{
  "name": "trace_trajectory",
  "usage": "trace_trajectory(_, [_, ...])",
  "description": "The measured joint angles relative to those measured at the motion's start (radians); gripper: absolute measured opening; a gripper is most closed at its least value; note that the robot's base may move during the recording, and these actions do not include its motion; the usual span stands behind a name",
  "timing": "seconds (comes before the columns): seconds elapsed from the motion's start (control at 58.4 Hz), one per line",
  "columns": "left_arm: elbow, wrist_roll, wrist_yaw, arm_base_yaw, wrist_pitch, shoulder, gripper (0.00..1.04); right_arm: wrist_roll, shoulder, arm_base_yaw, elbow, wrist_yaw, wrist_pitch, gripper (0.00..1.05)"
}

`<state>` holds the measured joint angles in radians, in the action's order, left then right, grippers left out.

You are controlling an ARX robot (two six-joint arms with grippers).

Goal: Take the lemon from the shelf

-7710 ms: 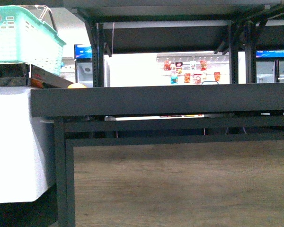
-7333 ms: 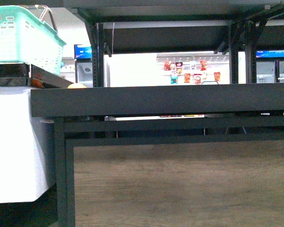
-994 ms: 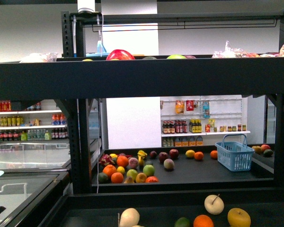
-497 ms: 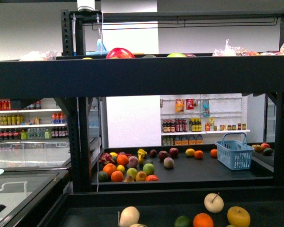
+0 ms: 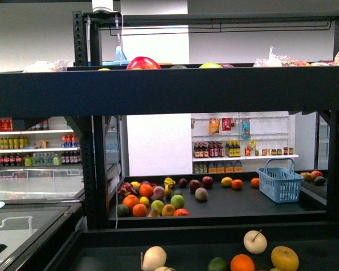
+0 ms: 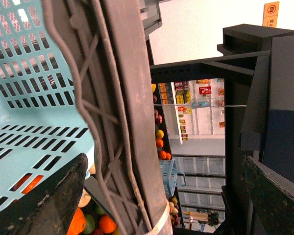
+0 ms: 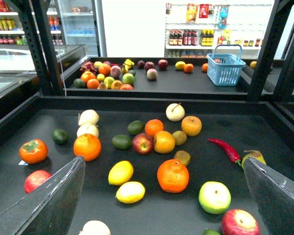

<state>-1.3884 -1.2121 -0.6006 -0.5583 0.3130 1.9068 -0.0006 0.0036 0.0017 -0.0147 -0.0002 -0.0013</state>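
Observation:
The shelf [image 5: 169, 90] is a black metal rack with dark tiers of loose fruit. In the right wrist view, two yellow lemons [image 7: 121, 172] [image 7: 130, 192] lie side by side on the near tier [image 7: 19, 132], just left of a large orange [image 7: 173, 175]. My right gripper [image 7: 162, 166] is open and empty above this tier, with the lemons between its fingers and a little left of centre. My left gripper [image 6: 164, 159] is open beside a teal basket [image 6: 34, 98] with a wire handle. Neither gripper shows in the front view.
Near the lemons lie a green-white apple [image 7: 214, 197], a red apple [image 7: 240, 223], a red chilli [image 7: 227, 149] and several more fruits. A blue basket [image 7: 226, 68] stands on the far tier. Black posts [image 7: 44, 44] flank the tier. White bottle racks stand behind.
Since about seven seconds ago the front view has risen from the rack's wood-panelled base to its fruit tiers. Over the last second it has barely shifted.

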Motion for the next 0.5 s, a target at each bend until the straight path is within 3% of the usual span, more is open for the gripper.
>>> trace_trajectory(0.24, [-0.045,0.012,0.027,0.004,-0.030,0.041,0.95,0.000,0.000,0.000,0.000,0.000,0.000,0.97])
trace_trajectory(0.445, [-0.055,0.024,0.052,-0.002,-0.035,0.062,0.47,0.000,0.000,0.000,0.000,0.000,0.000,0.97])
trace_trajectory(0.497, [-0.055,0.025,0.054,-0.003,-0.035,0.062,0.39,0.000,0.000,0.000,0.000,0.000,0.000,0.97])
